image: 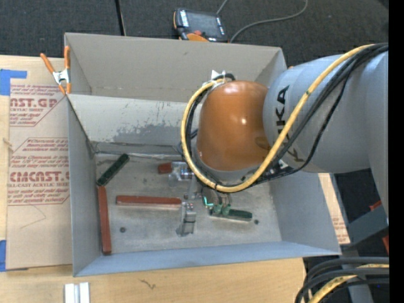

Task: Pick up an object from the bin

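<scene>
Gripper [187, 214] sits just beside the right end of the long red-brown flat bar [147, 201], whose axis runs leftward across the frame; you cannot tell whether the gripper is parted or closed.

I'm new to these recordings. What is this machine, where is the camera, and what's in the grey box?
This robot arm reaches in from the right; the orange dome covers its wrist. One camera looks down into a grey metal bin. The hand is low over the floor, by the right end of a long red-brown bar. Also there: a small red-brown block, a dark green strip, a red-brown stick along the left wall and a small green piece. Whether it holds anything is unclear.
</scene>
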You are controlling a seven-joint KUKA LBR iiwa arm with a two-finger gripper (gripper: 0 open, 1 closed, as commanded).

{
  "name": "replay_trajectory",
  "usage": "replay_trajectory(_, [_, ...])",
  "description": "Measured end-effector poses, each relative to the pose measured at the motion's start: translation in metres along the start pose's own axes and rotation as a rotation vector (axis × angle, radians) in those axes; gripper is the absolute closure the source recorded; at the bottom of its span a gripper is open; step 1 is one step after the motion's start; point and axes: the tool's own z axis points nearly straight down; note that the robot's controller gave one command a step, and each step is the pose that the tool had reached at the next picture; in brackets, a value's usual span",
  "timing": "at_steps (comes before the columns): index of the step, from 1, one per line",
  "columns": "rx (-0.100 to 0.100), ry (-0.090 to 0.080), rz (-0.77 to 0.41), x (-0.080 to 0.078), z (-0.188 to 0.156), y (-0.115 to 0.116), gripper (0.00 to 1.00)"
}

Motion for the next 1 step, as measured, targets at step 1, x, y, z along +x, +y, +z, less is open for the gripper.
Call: replay_trajectory(1, [-0.001,-0.003,0.047,-0.0494,0.1243,0.0339,0.00])
